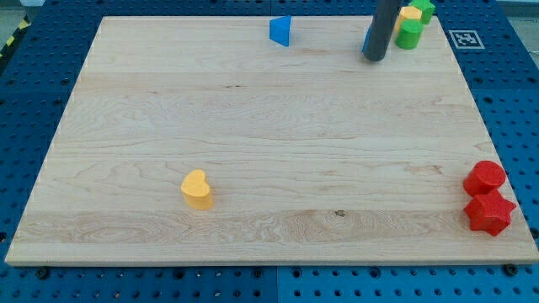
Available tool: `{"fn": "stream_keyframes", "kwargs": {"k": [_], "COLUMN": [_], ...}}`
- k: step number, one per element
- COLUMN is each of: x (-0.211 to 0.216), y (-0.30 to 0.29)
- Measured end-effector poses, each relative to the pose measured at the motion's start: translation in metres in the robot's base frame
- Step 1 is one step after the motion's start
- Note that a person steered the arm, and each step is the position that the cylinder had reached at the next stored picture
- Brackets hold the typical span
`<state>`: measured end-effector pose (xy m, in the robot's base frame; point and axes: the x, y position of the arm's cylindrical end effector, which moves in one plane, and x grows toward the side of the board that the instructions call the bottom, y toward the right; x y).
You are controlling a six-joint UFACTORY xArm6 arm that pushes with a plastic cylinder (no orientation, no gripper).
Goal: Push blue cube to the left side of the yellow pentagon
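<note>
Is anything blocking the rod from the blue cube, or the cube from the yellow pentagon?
Nothing visible. My tip sits by the blue cube, mostly hidden behind the rod; the yellow pentagon lies on the view's right.

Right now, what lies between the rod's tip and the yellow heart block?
Nothing: in the camera view, only bare board separates my tip from the yellow heart.

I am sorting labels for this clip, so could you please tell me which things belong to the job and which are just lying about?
Job: my tip; blue cube, mostly hidden behind the rod; yellow pentagon, on the rod's right in the view.
Lying about: blue triangle; lower green block; upper green block; yellow heart; upper red block; lower red block.
</note>
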<state>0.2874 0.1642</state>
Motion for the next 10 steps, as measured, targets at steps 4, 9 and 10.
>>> {"fn": "stream_keyframes", "kwargs": {"k": [4, 9, 10], "x": [-0.033, -0.043, -0.035], "y": [-0.019, -0.001, -0.004]}}
